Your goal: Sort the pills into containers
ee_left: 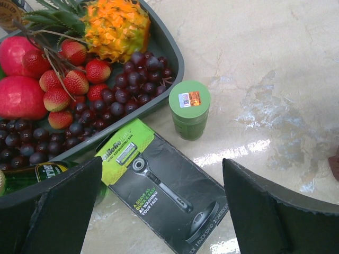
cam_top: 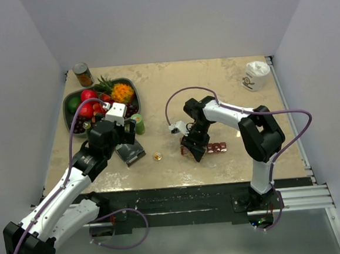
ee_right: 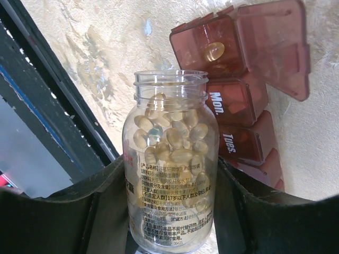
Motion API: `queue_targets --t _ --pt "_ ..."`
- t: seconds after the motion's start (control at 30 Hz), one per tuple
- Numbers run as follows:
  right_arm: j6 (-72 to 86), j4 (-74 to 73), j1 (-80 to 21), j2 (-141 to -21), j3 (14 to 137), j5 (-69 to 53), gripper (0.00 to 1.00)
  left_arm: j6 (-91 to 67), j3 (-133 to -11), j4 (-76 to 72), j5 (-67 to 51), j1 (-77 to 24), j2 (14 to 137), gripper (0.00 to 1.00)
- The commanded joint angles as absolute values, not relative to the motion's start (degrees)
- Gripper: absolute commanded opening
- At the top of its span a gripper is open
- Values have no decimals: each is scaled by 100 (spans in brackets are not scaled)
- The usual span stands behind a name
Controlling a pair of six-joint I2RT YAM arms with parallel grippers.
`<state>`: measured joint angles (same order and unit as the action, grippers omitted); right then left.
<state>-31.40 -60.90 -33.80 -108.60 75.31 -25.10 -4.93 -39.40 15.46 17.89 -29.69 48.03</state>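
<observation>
The right gripper (ee_right: 172, 211) is closed partway around a clear bottle (ee_right: 169, 159) and grips it by the body. The bottle is uncapped, so its mouth is free for tipping. It is nearly full of pills (ee_right: 175, 140). The mouth sits just beside the end compartment of the organizer (ee_right: 241, 140). That compartment's lid (ee_right: 275, 47) is flipped back to receive, and one pill (ee_right: 214, 51) already lies inside. The Mon. and Tues. lids are shut, so most of the sorting looks undone.

The left gripper (ee_left: 161, 206) is wide open and empty. It hangs over a razor box (ee_left: 164, 180) beside the fruit bowl (ee_left: 172, 58), well apart from the organizer, likely parked out of the way. A golden speck (cam_top: 157, 157) on the worktop (cam_top: 226, 87) may be a stray pill; I cannot tell.
</observation>
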Motion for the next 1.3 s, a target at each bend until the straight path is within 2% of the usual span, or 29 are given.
queue_targets --t 0.0,0.87,1.1,1.27 --pt "-3059 -6205 -3349 -10854 7778 -2733 2 -545 -3911 1301 1758 -2936 4720 99" --pt "-3058 -6232 -3146 -10863 7840 -3032 1 -545 -3911 1292 1705 -2900 4737 99" --pt "-3225 -6161 -3085 -10468 7814 -3243 1 -545 -3902 1248 1609 -2892 4685 99" --pt "-3410 -6003 -3015 -9854 7708 -3532 1 -527 -3789 1046 916 -2883 4457 99"
